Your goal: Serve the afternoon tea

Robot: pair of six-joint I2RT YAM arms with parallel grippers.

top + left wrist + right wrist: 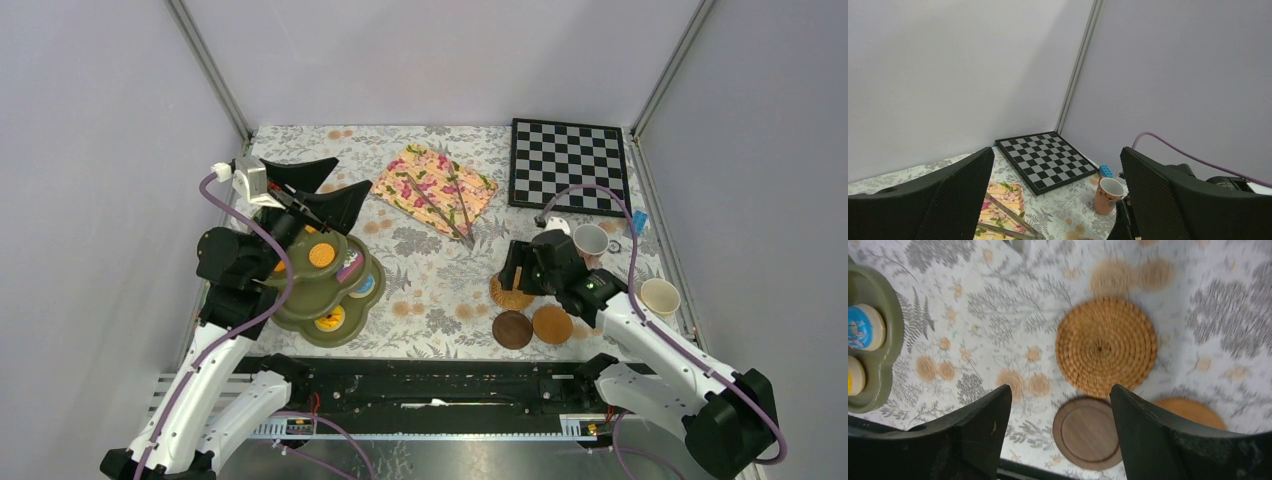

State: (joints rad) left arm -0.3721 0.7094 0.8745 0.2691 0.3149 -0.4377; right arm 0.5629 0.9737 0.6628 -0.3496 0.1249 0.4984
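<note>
An olive-green three-tier stand (300, 322) sits at the near left of the worktop (440, 290), which is covered in a pale fern-and-flower print. An orange biscuit (322, 255) lies on an upper tier. A blue-iced biscuit (365, 287) and a yellow-topped biscuit (330, 320) lie in the scalloped lobes of the bottom tier.

To the right of the stand, three round coasters form a tight cluster. A woven coaster (508, 297) is farthest from the arms. A dark wooden coaster (512, 329) and a light wooden coaster (552, 324) lie side by side just nearer. None carries a mug.

A brownish-pink mug (590, 240) stands upright beyond the coasters, near the chessboard (568, 165) in the far right corner. A pale yellow mug (660, 297) stands upright at the right edge.

The right hand (1059, 392) hangs above the woven coaster, its two black fingers spread apart with nothing between them. The left hand (354, 172) is raised above and beyond the stand, pointing across the worktop, fingers also wide apart and holding nothing.

At the far centre a floral cloth (435, 188) lies at an angle with metal tongs (445, 212) resting on it. A small blue block (638, 222) sits near the chessboard's near right corner.
</note>
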